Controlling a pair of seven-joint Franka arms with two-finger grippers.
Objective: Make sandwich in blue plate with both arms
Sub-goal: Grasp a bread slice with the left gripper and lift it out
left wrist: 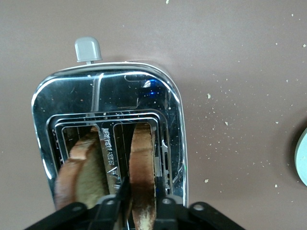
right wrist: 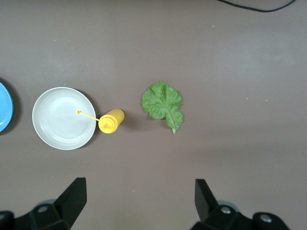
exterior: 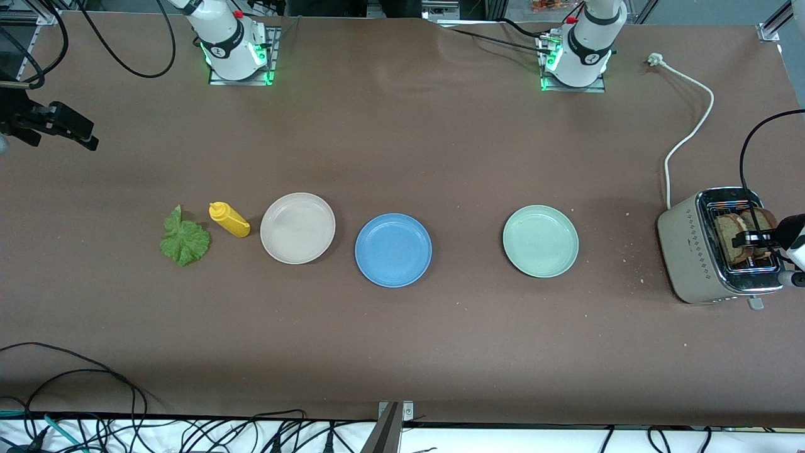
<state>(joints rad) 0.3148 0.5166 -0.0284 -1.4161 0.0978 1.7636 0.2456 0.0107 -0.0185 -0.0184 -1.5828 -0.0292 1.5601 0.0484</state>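
The blue plate (exterior: 393, 250) sits bare at the centre of the front view, between a beige plate (exterior: 297, 228) and a green plate (exterior: 540, 241). The lettuce (exterior: 184, 240) lies at left of centre, with a yellow bottle (exterior: 229, 219) between it and the beige plate. Two bread slices (exterior: 744, 234) stand in the toaster (exterior: 692, 248) at the right edge. The left gripper (exterior: 755, 239) is down over the toaster's slots; in the left wrist view its fingers (left wrist: 125, 196) are closing about one slice (left wrist: 143, 175), the other slice (left wrist: 79, 175) in the next slot. The right gripper (right wrist: 139, 199) waits at the upper left edge of the front view, its jaws wide apart and holding nothing, over bare table (exterior: 402, 352) near the lettuce.
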